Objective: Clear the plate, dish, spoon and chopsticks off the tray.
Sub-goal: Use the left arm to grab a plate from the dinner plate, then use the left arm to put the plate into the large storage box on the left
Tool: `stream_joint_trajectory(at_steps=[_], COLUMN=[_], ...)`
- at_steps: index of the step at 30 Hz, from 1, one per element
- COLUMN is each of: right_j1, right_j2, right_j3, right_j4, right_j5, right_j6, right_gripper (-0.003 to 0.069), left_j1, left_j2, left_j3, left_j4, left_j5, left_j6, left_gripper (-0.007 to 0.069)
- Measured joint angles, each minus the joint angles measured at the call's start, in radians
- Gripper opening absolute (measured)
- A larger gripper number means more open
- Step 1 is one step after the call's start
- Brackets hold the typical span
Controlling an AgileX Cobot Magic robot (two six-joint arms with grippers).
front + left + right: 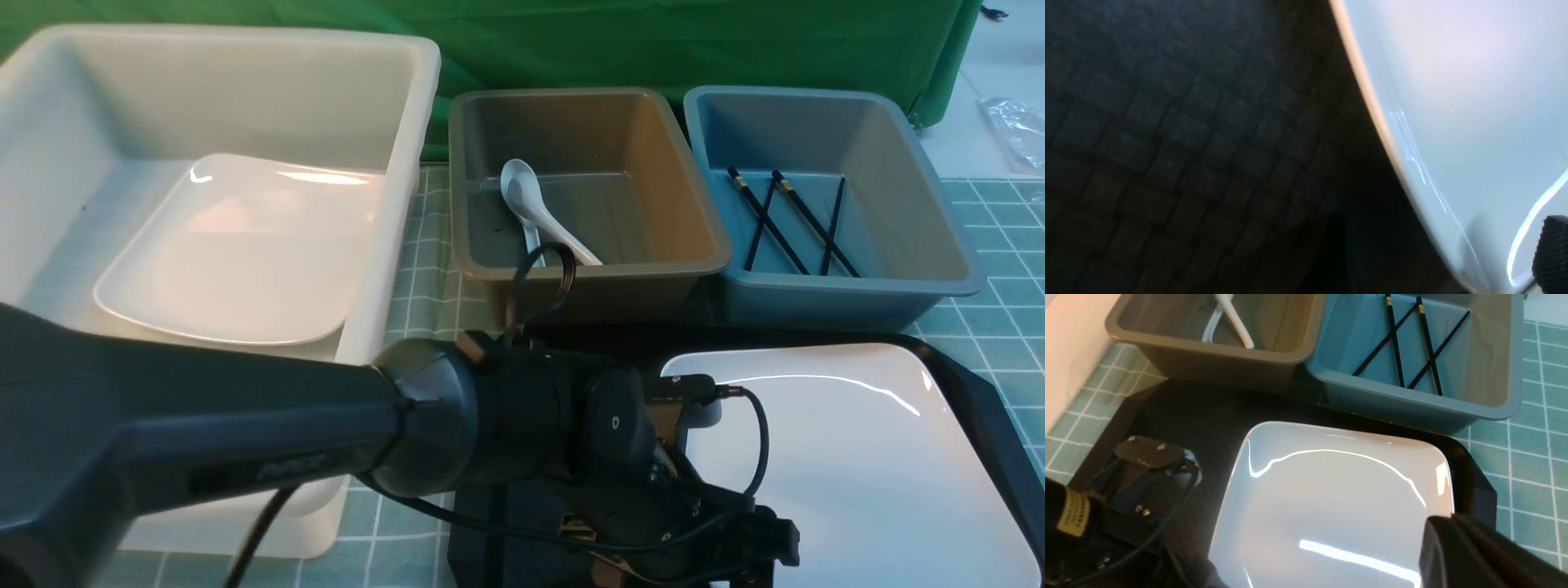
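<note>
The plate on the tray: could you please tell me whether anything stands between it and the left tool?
Nothing visible does. The left tool is right at the plate's left edge on the tray, and one pad shows over its rim.

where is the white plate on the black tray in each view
front: plate at lower right.
left wrist: plate fills the right side, close up.
right wrist: plate centre to bottom edge.
shared landmark: the black tray under it.
</note>
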Motion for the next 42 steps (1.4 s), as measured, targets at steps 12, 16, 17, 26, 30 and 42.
stream_joint_trajectory(at_steps=[12, 16, 17, 26, 30, 42], right_j1=[0.000, 0.000, 0.000, 0.000, 0.000, 0.000], right_j2=[0.000, 0.000, 0.000, 0.000, 0.000, 0.000], right_j3=[0.000, 0.000, 0.000, 0.000, 0.000, 0.000], right_j4=[-0.002, -0.003, -0.003, -0.005, -0.005, -0.005], right_j5=[-0.007, -0.007, -0.007, -0.007, -0.015, -0.056], right_j6=[-0.007, -0.011, -0.011, -0.012, -0.014, -0.014], right_gripper=[0.0020, 0.0020, 0.0020, 0.0020, 0.0020, 0.0024], left_j1=[0.002, 0.007, 0.007, 0.043, 0.072, 0.151], left_j2=[0.045, 0.054, 0.054, 0.004, -0.069, -0.216], left_j3=[-0.006, -0.011, -0.013, -0.014, -0.007, -0.006], left_j4=[-0.031, -0.053, -0.053, -0.026, 0.013, 0.059], left_j5=[-0.076, -0.116, -0.111, -0.027, -0.004, 0.120], left_j6=[-0.006, -0.002, 0.007, 0.013, 0.036, 0.087], left_gripper=[0.0209, 0.0076, 0.0067, 0.0055, 0.0034, 0.0027])
